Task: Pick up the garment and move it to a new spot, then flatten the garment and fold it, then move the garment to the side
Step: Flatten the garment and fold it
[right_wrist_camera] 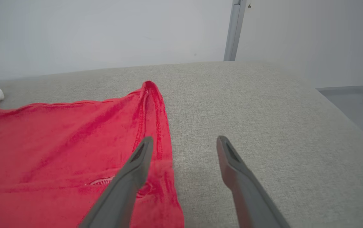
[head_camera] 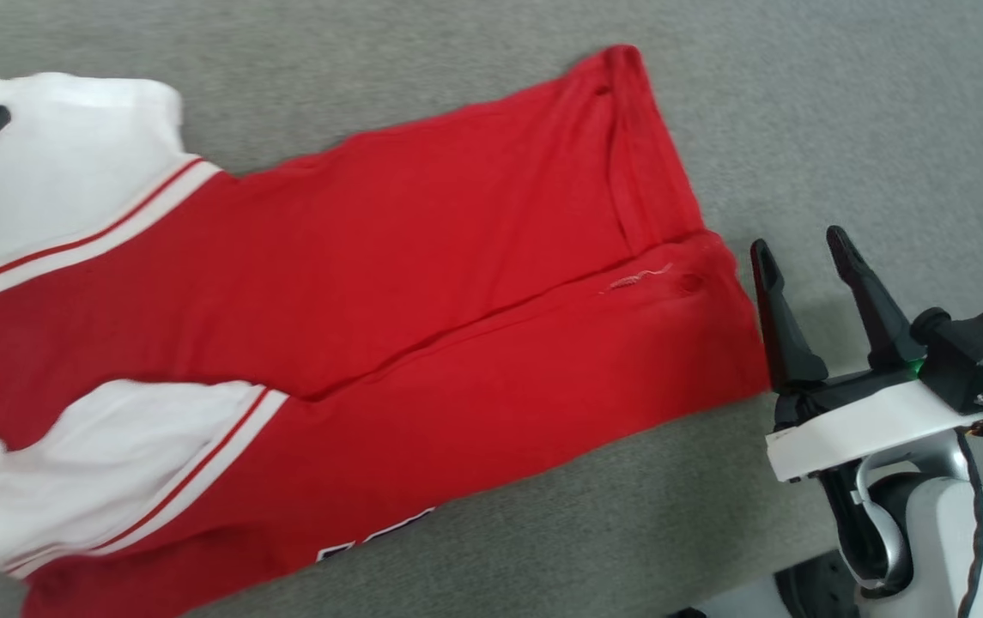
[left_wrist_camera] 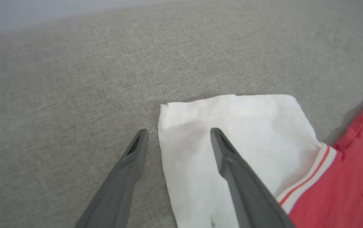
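Grey woven surface (head_camera: pixel 843 103) carries the garment (head_camera: pixel 422 283), a red jersey lying flat with a lengthwise fold line along its middle. It runs from the left edge of the head view to right of centre.

Edges: the hem (head_camera: pixel 654 154) slants from upper centre down to right of centre. One white sleeve (head_camera: pixel 62 163) lies at upper left and a second (head_camera: pixel 113 463) at lower left, each with striped trim. A fragment of black lettering (head_camera: pixel 371 539) shows at the bottom edge.

Right gripper (head_camera: pixel 797 239): lower right of the head view, fingers spread, nothing between them, just beside the hem's lower corner. In the right wrist view one finger overlaps the red edge and the other sits over bare surface. Contact cannot be told.

Left gripper (left_wrist_camera: pixel 178 131): fingers spread and holding nothing. In the left wrist view they straddle the sleeve's side edge, one finger over grey, the other over white.

Open room: bare surface lies above and right of the garment, and along the lower centre. In the right wrist view the surface ends at a pale wall (right_wrist_camera: pixel 105 31) along the top and drops away at far right.
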Tool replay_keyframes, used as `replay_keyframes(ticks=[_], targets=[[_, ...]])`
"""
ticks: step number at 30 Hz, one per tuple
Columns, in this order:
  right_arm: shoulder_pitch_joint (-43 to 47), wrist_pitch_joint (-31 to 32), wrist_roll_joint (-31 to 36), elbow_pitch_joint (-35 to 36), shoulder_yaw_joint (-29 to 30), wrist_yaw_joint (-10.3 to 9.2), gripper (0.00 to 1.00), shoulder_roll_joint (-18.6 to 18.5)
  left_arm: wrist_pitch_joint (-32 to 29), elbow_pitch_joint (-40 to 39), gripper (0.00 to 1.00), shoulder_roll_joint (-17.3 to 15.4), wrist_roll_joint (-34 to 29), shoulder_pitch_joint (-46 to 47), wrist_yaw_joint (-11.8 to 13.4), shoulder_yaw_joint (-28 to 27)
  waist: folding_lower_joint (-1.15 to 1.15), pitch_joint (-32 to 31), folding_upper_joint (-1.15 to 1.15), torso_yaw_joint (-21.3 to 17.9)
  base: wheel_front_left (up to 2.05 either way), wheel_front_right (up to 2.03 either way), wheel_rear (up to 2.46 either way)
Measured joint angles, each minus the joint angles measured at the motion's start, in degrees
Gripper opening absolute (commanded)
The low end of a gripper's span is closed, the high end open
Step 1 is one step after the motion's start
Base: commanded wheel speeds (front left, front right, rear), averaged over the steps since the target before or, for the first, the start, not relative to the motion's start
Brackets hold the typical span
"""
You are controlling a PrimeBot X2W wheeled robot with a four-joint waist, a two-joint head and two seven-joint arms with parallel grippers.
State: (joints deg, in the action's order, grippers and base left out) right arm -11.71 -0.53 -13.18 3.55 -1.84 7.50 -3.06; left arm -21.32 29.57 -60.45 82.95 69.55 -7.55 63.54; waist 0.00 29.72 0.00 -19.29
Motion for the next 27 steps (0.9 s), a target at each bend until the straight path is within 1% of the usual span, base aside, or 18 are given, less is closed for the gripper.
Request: replay_keyframes(ticks=[4, 7, 8, 9, 10, 11, 14, 16, 19, 24, 26, 27], targets=[[0.07, -0.53, -1.56, -0.37, -0.89, 0.00, 1.00, 0.01, -6.22, 1.22, 1.00, -0.92, 0.26, 2.25, 0.00, 1.24, 0.00, 1.20, 0.00, -1.63, 0.00, 0.00, 0.00], [0.13, -0.57, -2.02, -0.37, -1.27, 0.00, 1.00, 0.02, -8.23, 1.59, 1.00, -0.74, 0.71, 3.42, 0.00, 1.63, 0.00, 1.64, 0.00, -2.07, 0.00, 0.00, 0.00], [0.10, -0.49, -1.99, -0.36, -1.40, 0.00, 1.00, 0.02, -8.82, 1.36, 0.97, -0.73, 1.32, 3.64, 0.00, 1.70, 0.00, 1.66, 0.00, -2.03, 0.00, 0.00, 0.00], [0.01, -0.29, -1.99, -0.33, -1.58, 0.00, 1.00, 0.02, -9.28, 1.13, 0.47, -0.67, 1.93, 3.82, 0.01, 1.72, 0.00, 1.68, 0.00, -1.94, 0.00, 0.00, 0.00], [-0.23, 0.08, -1.97, -0.24, -1.85, 0.00, 1.00, 0.02, -9.49, 0.81, 0.27, -0.63, 2.00, 3.94, 0.01, 1.88, 0.00, 1.71, 0.00, -1.82, 0.00, 0.00, 0.00], [-0.76, 0.74, -1.77, -0.18, -2.22, -0.01, 1.00, 0.02, -9.55, 0.54, 0.00, -0.57, 2.05, 3.98, 0.01, 2.00, 0.00, 1.76, 0.00, -1.70, 0.00, 0.00, 0.00], [-4.33, 4.07, -0.80, 0.07, -3.76, 0.00, 1.00, 0.07, -9.20, -0.37, 0.00, -0.54, 1.93, 4.18, 0.01, 2.27, 0.00, 2.02, 0.00, -1.28, 0.00, 0.00, 0.00], [-8.03, 8.13, -0.93, -0.70, -5.44, -0.01, 1.00, -0.41, -8.90, -0.74, 0.00, -0.08, 1.93, 4.26, 0.01, 2.43, 0.00, 2.19, 0.00, -0.91, 0.00, 0.00, 0.00], [-14.79, 15.73, -1.14, -3.80, -7.93, 0.00, 1.00, -2.91, -8.06, -1.62, 0.00, 0.56, 1.87, 4.77, 0.01, 2.68, 0.00, 2.50, 0.00, -0.22, 0.00, 0.00, 0.00], [-26.96, 27.52, -5.26, -10.05, -9.06, 0.00, 1.00, -5.61, -6.67, -3.30, 0.00, 3.15, 1.70, 5.87, 0.01, 3.09, 0.00, 3.35, 0.00, 2.15, 0.00, 0.00, 0.00], [-31.06, 31.25, -5.60, -12.74, -9.22, 0.00, 1.00, -6.67, -5.61, -3.97, 0.00, 4.00, 1.71, 6.25, 0.01, 3.18, 0.00, 3.65, 0.00, 3.25, 0.00, 0.00, 0.00], [-31.06, 31.25, -5.60, -12.74, -9.22, 0.00, 1.00, -6.67, -5.61, -3.97, 0.00, 4.00, 1.71, 6.25, 0.01, 3.18, 0.00, 3.65, 0.00, 3.25, 0.00, 0.00, 0.00]])
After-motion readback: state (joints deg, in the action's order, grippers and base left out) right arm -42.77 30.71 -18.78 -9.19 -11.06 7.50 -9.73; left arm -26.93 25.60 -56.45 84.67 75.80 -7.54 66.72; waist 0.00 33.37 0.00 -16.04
